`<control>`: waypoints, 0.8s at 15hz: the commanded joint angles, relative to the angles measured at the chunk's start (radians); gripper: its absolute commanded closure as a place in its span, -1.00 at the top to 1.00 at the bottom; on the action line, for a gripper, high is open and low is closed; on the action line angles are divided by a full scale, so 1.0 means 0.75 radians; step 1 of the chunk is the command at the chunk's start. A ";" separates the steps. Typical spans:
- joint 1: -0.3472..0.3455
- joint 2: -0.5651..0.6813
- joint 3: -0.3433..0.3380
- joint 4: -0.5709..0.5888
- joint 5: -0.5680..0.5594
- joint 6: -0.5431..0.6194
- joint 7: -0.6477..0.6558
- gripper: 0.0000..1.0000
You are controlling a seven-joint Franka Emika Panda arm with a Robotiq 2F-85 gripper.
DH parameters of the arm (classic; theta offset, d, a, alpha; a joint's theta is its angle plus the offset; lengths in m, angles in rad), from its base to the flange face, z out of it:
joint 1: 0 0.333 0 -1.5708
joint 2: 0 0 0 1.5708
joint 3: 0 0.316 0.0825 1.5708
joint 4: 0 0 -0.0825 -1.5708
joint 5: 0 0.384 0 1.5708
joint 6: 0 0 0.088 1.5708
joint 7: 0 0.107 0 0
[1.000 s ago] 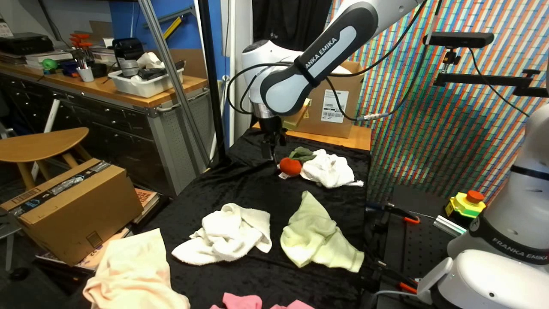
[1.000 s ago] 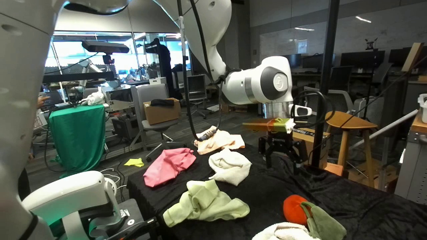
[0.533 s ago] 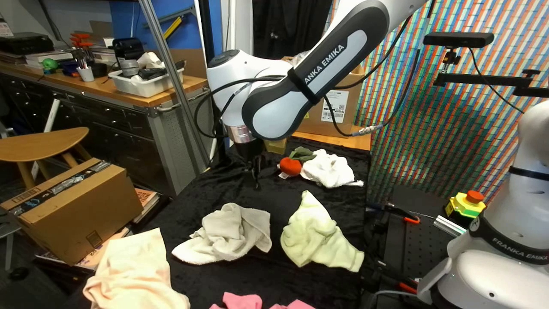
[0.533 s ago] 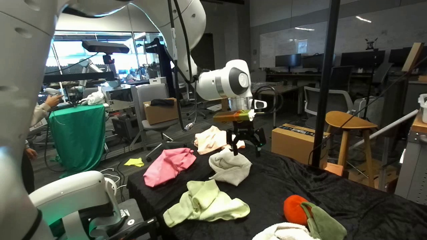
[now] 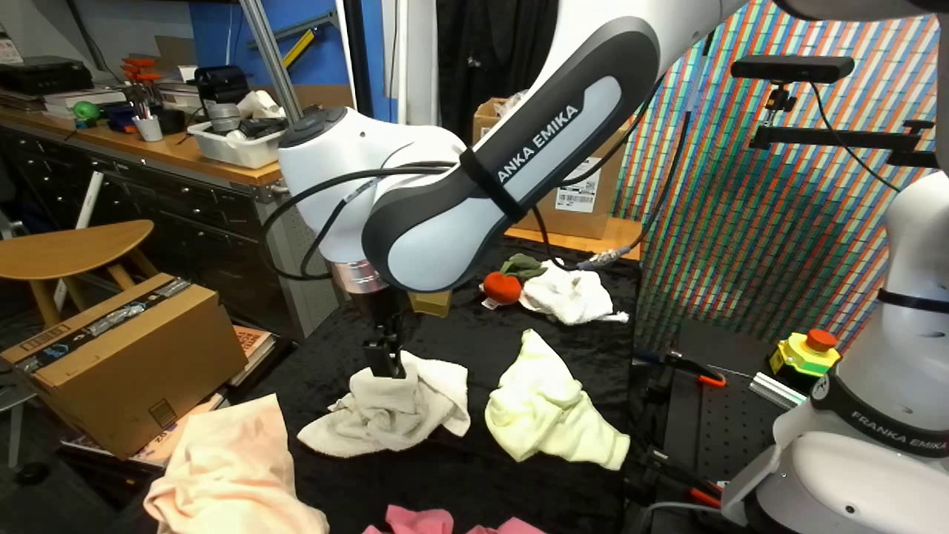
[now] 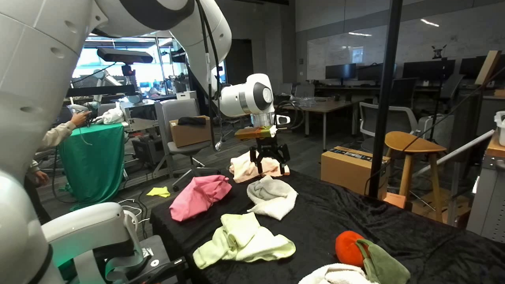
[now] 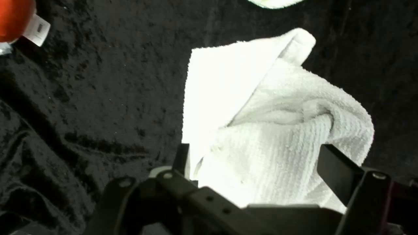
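Pointing downward, its jaws spread wide and pinching nothing, the gripper (image 6: 272, 171) hangs over a crumpled white cloth (image 5: 393, 423) that lies just beside the pale green cloth (image 5: 552, 415); whether it touches is unclear. A pink cloth (image 6: 201, 197) rests near the green one. Any sound grip here would likely call for a level descent, a raised ribbed fold (image 7: 294, 153) centered between the jaws, and a gentle closing that spares the black table fabric (image 5: 482, 341) beneath.

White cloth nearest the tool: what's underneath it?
Black fabric shows around the visible edges of the white cloth, which rests on it; nothing else peeks out there. What lies directly beneath is covered, so I can't tell whether anything is hidden.
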 commanded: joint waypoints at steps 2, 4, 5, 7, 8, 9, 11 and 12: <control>0.058 0.150 0.007 0.243 0.011 -0.068 0.057 1.00; 0.086 0.190 0.008 0.312 0.008 -0.080 0.066 1.00; 0.099 0.204 0.009 0.339 0.009 -0.080 0.069 1.00; 0.125 0.238 0.019 0.399 0.027 -0.079 0.083 1.00; 0.135 0.250 0.027 0.426 0.044 -0.080 0.091 1.00; 0.146 0.273 0.039 0.455 0.068 -0.066 0.100 1.00; 0.165 0.317 0.063 0.515 0.121 -0.062 0.118 1.00; 0.175 0.327 0.075 0.534 0.148 -0.067 0.123 1.00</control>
